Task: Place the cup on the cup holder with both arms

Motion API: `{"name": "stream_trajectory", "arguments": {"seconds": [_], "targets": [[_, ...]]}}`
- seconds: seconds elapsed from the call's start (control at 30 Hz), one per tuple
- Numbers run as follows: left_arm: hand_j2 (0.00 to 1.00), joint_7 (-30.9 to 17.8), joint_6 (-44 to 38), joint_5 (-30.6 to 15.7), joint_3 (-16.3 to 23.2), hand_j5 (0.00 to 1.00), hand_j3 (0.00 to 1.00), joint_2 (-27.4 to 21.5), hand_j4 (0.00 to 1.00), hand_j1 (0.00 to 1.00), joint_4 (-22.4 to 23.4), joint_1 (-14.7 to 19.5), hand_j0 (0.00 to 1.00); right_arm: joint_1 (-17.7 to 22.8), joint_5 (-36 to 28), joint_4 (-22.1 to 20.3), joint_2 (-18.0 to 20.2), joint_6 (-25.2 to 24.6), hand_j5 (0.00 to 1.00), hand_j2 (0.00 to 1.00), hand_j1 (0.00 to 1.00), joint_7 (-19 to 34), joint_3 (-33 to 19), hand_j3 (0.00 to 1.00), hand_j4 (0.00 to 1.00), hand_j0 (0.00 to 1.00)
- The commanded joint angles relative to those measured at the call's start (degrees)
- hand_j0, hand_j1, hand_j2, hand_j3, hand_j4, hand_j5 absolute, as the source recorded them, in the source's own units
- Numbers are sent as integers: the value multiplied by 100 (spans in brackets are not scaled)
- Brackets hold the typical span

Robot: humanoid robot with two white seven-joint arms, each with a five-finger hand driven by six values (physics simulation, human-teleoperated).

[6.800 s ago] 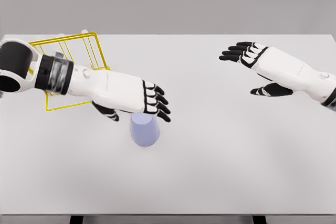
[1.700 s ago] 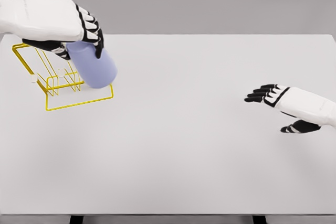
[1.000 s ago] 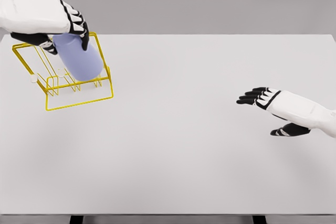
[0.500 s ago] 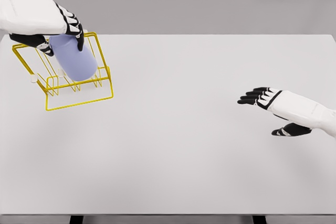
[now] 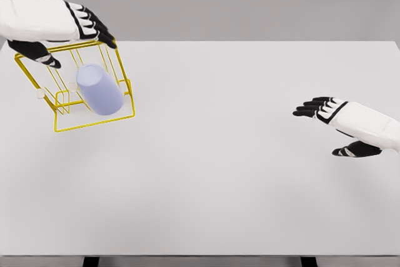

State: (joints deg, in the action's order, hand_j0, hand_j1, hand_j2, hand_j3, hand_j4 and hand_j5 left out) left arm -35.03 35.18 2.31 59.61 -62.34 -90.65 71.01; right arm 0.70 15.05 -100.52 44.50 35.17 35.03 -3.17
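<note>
A pale lavender cup [image 5: 100, 89] sits tilted inside the yellow wire cup holder [image 5: 94, 121] at the table's far left. My left hand [image 5: 75, 29] hovers just above the holder's top rail with its fingers spread, apart from the cup. Off to the right my right hand [image 5: 328, 120] floats low over the table, fingers relaxed and holding nothing.
The white table [image 5: 219, 173] stretches wide between holder and right hand, with nothing else on it. Its far edge runs just behind the holder, and its left edge lies close beside the holder.
My left hand has let go of the cup and spread its fingers. The cup has dropped down into the holder. The right hand has drawn back slightly to the right.
</note>
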Motion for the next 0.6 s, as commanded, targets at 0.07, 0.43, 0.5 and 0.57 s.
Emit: {"name": "stream_trajectory", "arguments": {"seconds": [0.07, 0.43, 0.5, 0.57], "targets": [[99, 3, -18, -1759, -99, 99, 99, -551, 99, 99, -734, -79, 99, 0, -37, -2, -2, -17, 100, 100, 100, -3, -8, 100, 100, 100], [100, 3, -18, -3580, -55, 100, 100, -727, 100, 100, -1069, -1626, 100, -9, -72, -2, 7, -17, 100, 100, 100, -3, 0, 100, 100, 100], [100, 3, -18, -3580, -46, 100, 100, -683, 100, 100, -1078, -1705, 100, -9, -72, -2, 7, -17, 100, 100, 100, -3, 0, 100, 100, 100], [100, 3, -18, -3571, -20, 100, 100, -587, 100, 100, -1078, -1898, 100, -9, -63, -2, 7, -17, 100, 100, 100, -3, 0, 100, 100, 100]]}}
